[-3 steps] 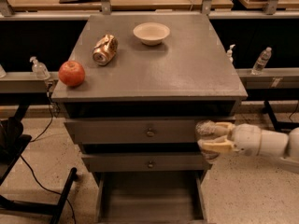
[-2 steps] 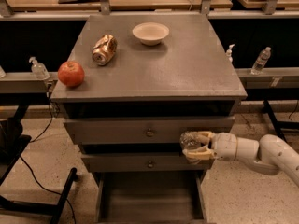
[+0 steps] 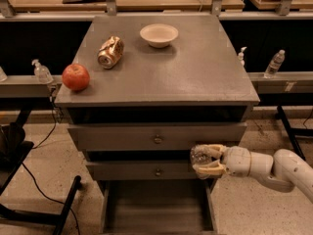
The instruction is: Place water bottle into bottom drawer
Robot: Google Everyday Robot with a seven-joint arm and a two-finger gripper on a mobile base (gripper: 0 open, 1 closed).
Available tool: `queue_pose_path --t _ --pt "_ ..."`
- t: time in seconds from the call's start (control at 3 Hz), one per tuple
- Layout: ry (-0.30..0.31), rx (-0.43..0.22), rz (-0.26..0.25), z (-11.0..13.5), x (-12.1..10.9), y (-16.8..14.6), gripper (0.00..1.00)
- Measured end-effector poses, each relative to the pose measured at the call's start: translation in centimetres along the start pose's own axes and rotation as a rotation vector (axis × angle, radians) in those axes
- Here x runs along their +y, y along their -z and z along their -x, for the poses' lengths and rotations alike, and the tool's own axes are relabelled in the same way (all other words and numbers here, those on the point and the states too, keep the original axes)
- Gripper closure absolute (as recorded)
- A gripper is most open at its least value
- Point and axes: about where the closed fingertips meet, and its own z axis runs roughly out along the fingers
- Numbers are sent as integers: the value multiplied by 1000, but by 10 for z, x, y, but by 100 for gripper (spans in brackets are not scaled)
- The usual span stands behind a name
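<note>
Clamping the water bottle between closed fingers, the gripper hangs at the cabinet's right front, the open bottom drawer lying below and leftward.

Around the hand, which hangs at the right front of the grey cabinet, pale speckled floor spreads below, a black frame stands far to its left, and a wooden bench runs well beyond it.
</note>
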Motion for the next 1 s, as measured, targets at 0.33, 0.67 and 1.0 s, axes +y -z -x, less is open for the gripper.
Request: queue_pose_path --t 0.33,0.67,1.0 --pt "52 22 1 -23 41 5 100" --pt "42 13 16 -21 42 -1 100" --pt "35 17 33 -26 44 -4 100"
